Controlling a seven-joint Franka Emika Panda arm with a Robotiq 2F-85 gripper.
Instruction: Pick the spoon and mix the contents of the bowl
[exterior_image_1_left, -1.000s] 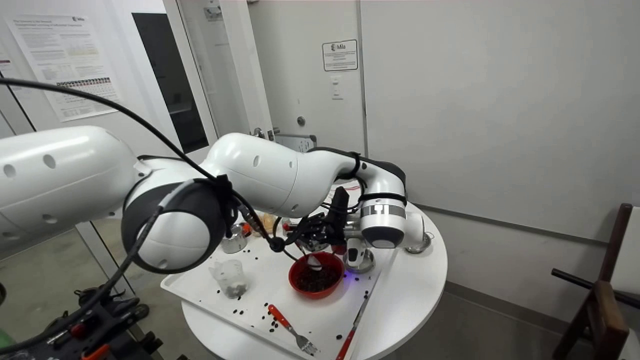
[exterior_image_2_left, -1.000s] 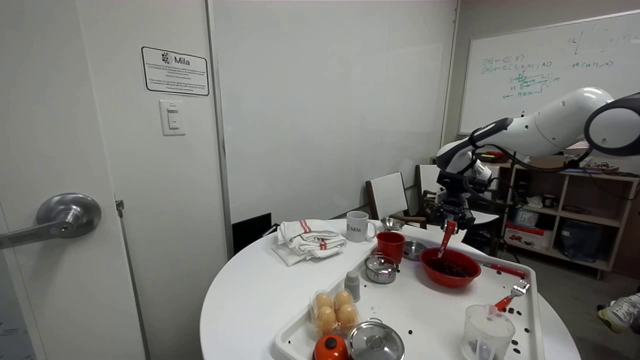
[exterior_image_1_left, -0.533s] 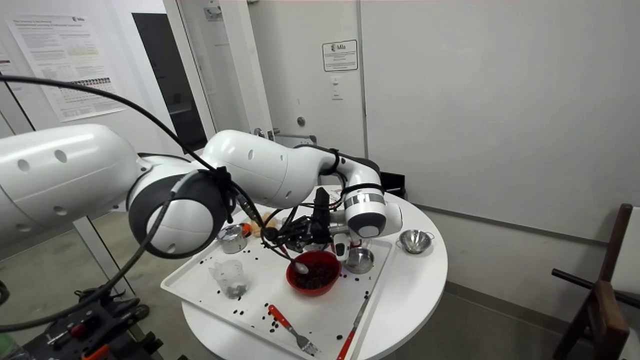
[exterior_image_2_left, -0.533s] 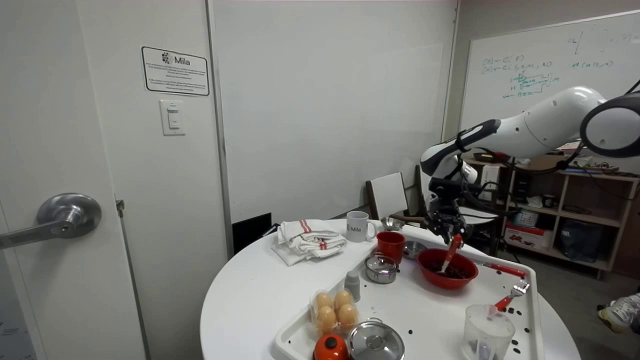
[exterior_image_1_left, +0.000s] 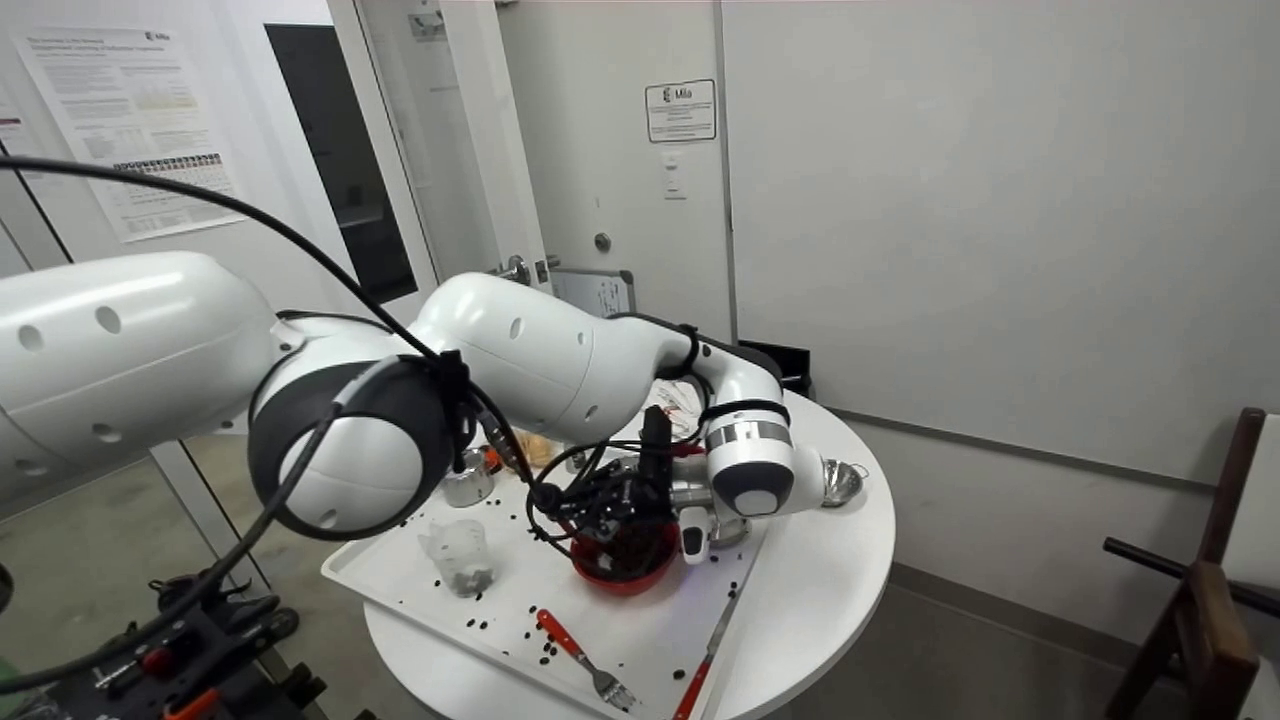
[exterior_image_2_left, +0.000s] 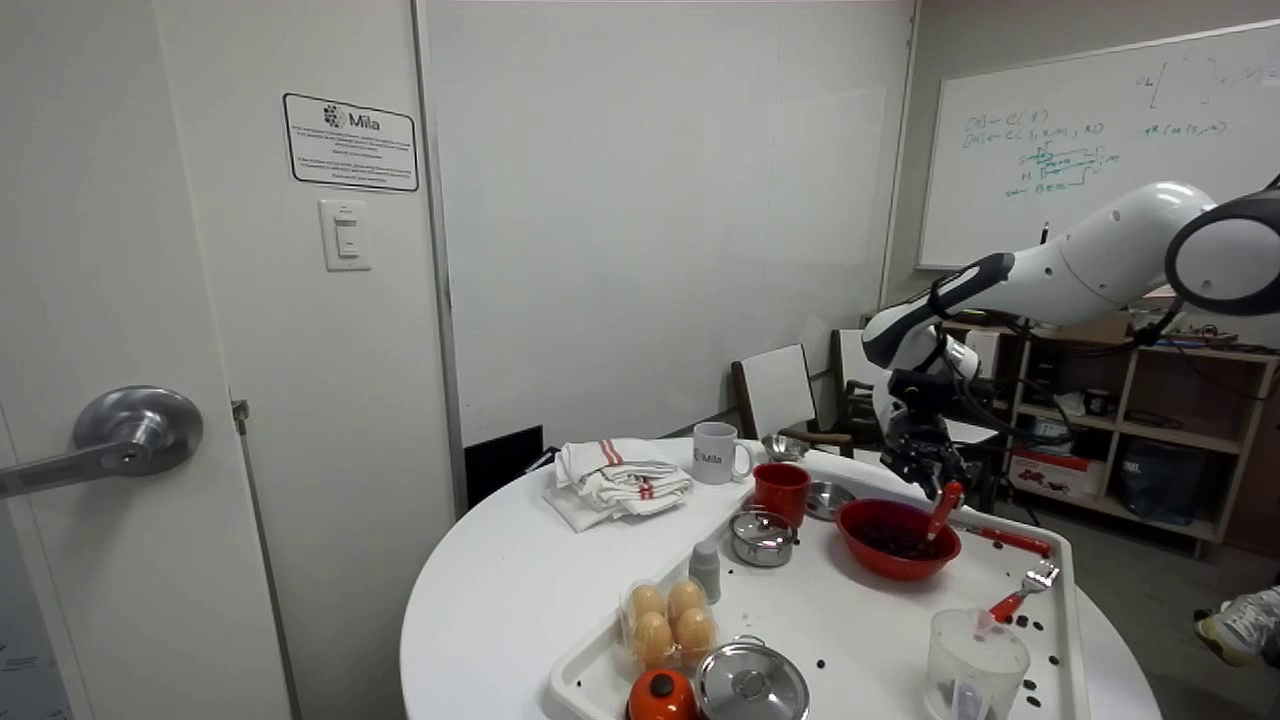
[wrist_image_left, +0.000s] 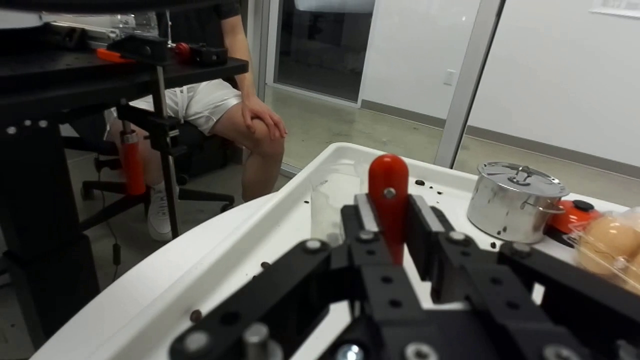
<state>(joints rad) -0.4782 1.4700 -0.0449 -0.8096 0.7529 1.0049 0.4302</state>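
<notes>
My gripper (wrist_image_left: 393, 212) is shut on the red handle of the spoon (wrist_image_left: 388, 180), whose rounded end sticks up beyond the fingertips in the wrist view. In an exterior view the spoon (exterior_image_2_left: 943, 512) leans down into the red bowl (exterior_image_2_left: 890, 566), over its right part, and its lower end is hidden there. Dark beans or similar bits (exterior_image_2_left: 890, 540) fill the bottom of the bowl. From the opposite side, the gripper and cables cover much of the bowl (exterior_image_1_left: 625, 586), with the gripper low over its far rim.
On the white tray (exterior_image_2_left: 830, 612) a fork (exterior_image_1_left: 575, 645), a knife (exterior_image_1_left: 707, 660), and a clear measuring cup (exterior_image_2_left: 975, 665) lie or stand near the bowl. Close behind it are a red cup (exterior_image_2_left: 782, 492), a steel dish (exterior_image_2_left: 828, 500) and a lidded pot (exterior_image_2_left: 762, 542). Eggs (exterior_image_2_left: 670, 625) sit farther off.
Gripper and spoon have swung across the bowl and dropped lower; the handle now stands farther right in an exterior view. The bowl has shifted slightly. The grip on the spoon is unchanged.
</notes>
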